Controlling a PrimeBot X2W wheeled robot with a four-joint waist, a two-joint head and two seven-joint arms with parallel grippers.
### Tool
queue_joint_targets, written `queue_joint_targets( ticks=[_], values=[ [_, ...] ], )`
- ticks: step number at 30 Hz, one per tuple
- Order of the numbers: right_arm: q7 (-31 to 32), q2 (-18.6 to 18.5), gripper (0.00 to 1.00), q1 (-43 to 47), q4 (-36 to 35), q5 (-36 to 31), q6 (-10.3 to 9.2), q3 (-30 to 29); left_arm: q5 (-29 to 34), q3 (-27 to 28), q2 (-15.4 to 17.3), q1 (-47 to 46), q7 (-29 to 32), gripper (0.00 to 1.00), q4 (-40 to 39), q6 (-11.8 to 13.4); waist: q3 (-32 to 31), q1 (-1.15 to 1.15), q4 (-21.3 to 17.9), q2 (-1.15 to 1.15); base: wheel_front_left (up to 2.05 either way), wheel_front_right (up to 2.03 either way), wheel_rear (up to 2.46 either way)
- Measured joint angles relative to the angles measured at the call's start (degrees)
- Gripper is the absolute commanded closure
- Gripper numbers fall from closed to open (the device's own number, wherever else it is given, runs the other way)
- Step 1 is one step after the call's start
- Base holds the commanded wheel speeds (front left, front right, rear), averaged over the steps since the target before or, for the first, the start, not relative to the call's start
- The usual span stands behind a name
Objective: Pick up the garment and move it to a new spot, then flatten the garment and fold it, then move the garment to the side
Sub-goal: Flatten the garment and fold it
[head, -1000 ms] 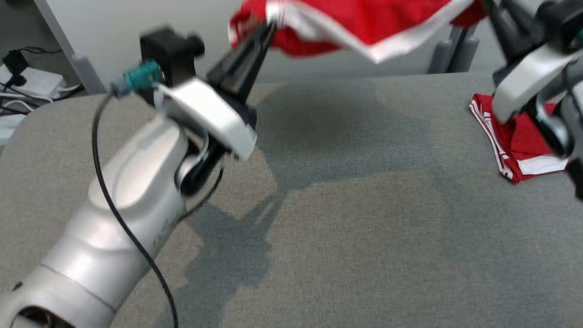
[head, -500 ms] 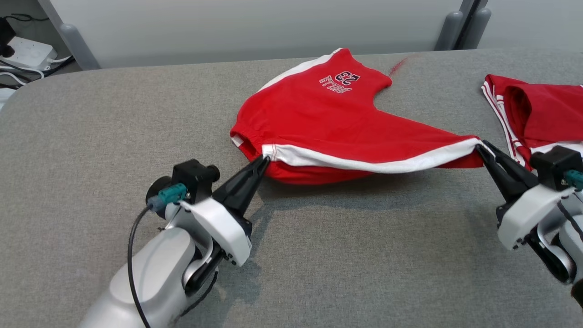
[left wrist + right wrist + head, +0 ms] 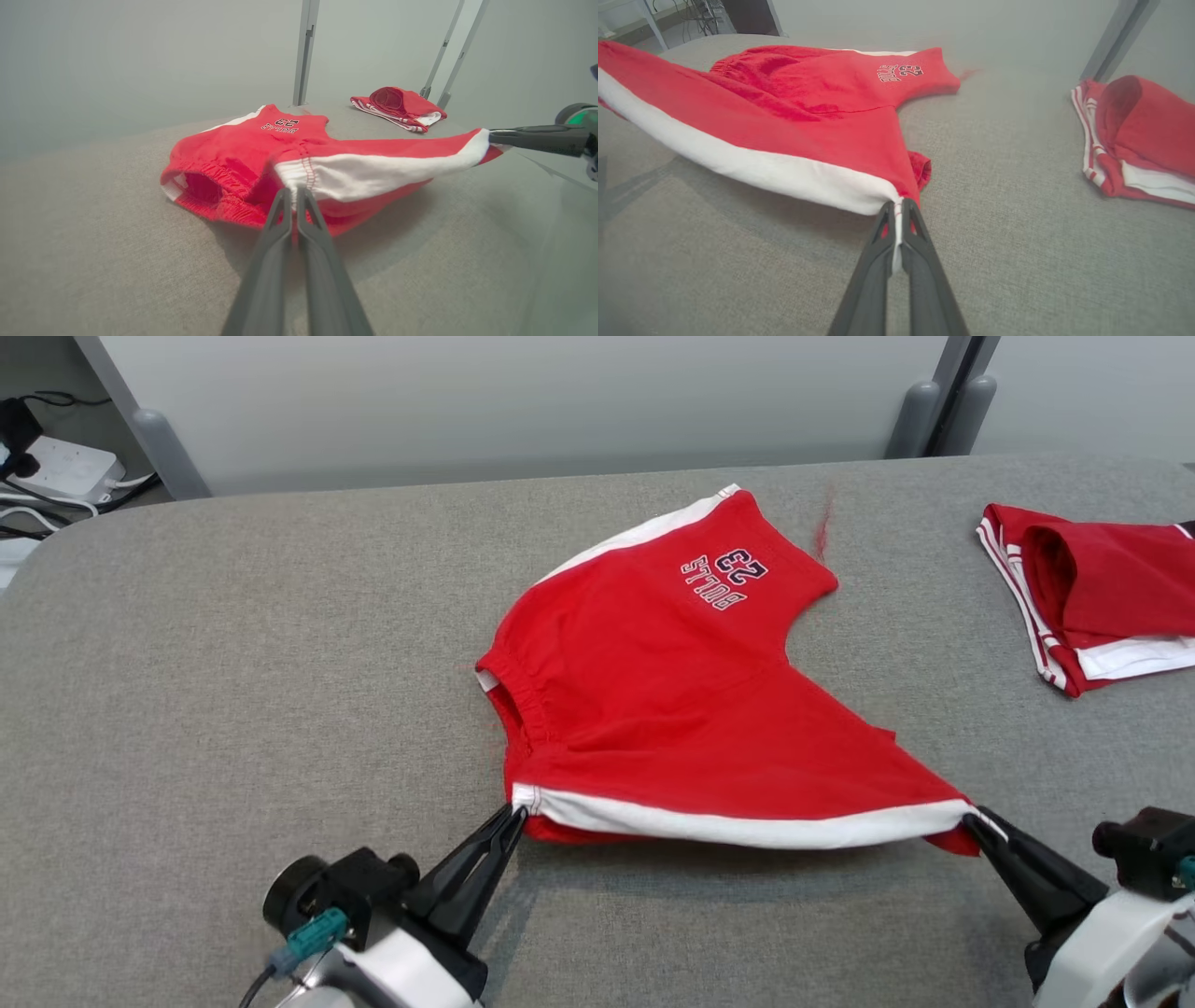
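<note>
The garment (image 3: 672, 709) is a pair of red shorts with white side stripes and a "Bulls 23" print, spread across the grey table (image 3: 233, 663). Its far leg lies flat; the near white-striped edge is stretched taut just above the surface between both grippers. My left gripper (image 3: 513, 809) is shut on the waistband end of that stripe, seen close up in the left wrist view (image 3: 294, 189). My right gripper (image 3: 969, 819) is shut on the hem end, and the right wrist view shows its tips (image 3: 899, 203) pinching the white seam of the garment (image 3: 798, 107).
A second red and white garment (image 3: 1092, 597) lies folded at the table's right edge, also in the wrist views (image 3: 402, 107) (image 3: 1139, 140). A power strip with cables (image 3: 56, 476) sits on the floor at the far left. Grey posts (image 3: 934, 401) stand behind the table.
The garment came down from the air onto the table, then both grippers pulled its near edge toward me. The head camera tilted down as well.
</note>
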Motion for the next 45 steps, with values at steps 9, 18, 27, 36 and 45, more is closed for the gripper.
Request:
queue_joint_targets(
  ticks=[9, 18, 27, 36, 45],
  values=[
    [10.1, 0.5, 1.0, 13.8, -12.3, -0.3, 0.0, -9.8, 1.7, -0.5, 3.6, 7.6, 1.3, 1.0, -7.6, 3.5, 0.2, 0.0, 1.1, 0.0, 0.0, 0.0, 0.0],
    [15.6, 3.6, 1.0, 20.3, -17.7, -5.5, 0.0, -16.2, 1.1, -2.1, 5.1, 10.4, 5.9, 1.0, -10.0, 4.5, 0.4, 0.0, 1.8, 0.0, 0.0, 0.0, 0.0],
    [16.8, 5.6, 0.0, 21.8, -16.0, -7.0, 0.0, -15.9, -0.9, -3.1, 5.0, 10.4, 12.0, 0.0, -6.0, 5.0, -0.1, 0.0, 2.1, 0.0, 0.0, 0.0, 0.0],
    [10.1, 7.8, 0.0, 21.6, -15.5, -10.9, 0.0, -19.8, -2.2, -1.8, 4.7, 10.5, 13.5, 0.0, -6.2, 8.1, -1.5, 0.0, 1.9, 0.0, 0.0, 0.0, 0.0],
    [-2.8, 15.9, 0.0, 20.1, -13.4, -17.0, 0.0, -23.6, -6.1, 5.8, 1.2, 12.0, 2.5, 0.0, -9.9, 11.0, -4.2, 0.0, 2.6, 0.0, 0.0, 0.0, 0.0]
  ],
)
